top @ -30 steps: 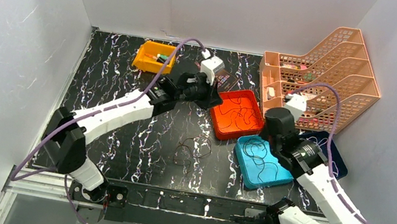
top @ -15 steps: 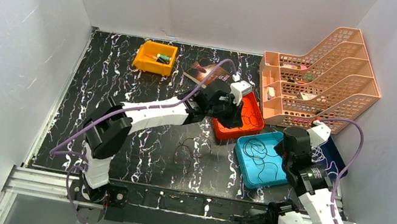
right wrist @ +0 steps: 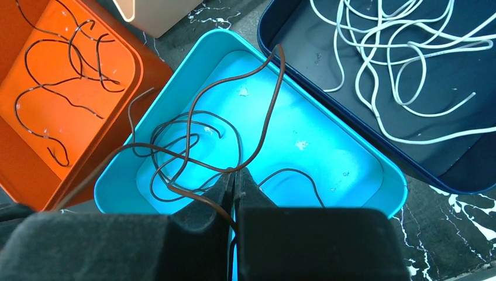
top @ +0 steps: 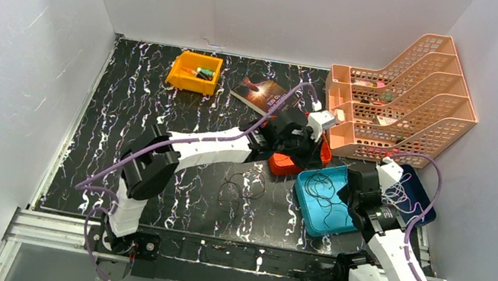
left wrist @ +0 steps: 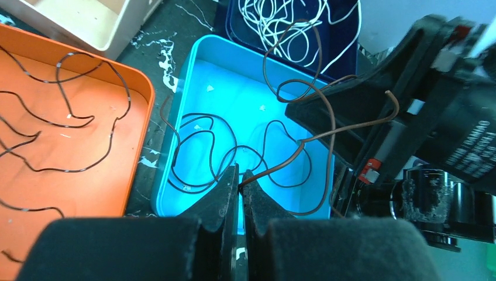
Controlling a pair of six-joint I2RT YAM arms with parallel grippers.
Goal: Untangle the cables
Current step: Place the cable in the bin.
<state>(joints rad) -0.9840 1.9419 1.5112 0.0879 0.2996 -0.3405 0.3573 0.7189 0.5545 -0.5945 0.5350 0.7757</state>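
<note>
In the last second the left arm has swung from the far side of the orange tray (left wrist: pixel 88 193) across to the right, and the right arm has drawn back toward its own near corner, so both now meet over the teal tray (right wrist: pixel 327 140). The left fingers (left wrist: pixel 222 196) are pressed together on the brown cable (right wrist: pixel 270 105), and the right fingers (right wrist: pixel 213 196) are also closed on this same cable, at another place along it. I judge that this cable is already free from the small tangle (top: pixel 242 186), which lies on the counter (top: pixel 157 117) well apart, and that it is being brought to a tray; more cables wait to be separated. The brown cable hangs in the air above the teal tray, over the black cable (left wrist: pixel 205 117) that lies inside. It has no single straight axis: from the right fingers one part rises away toward the far rim, beside the dark blue tray (right wrist: pixel 292 52) with the white cable (left wrist: pixel 281 23), and bends back there in a loop toward the fingers; another part runs low and to the left, toward the orange tray.
</note>
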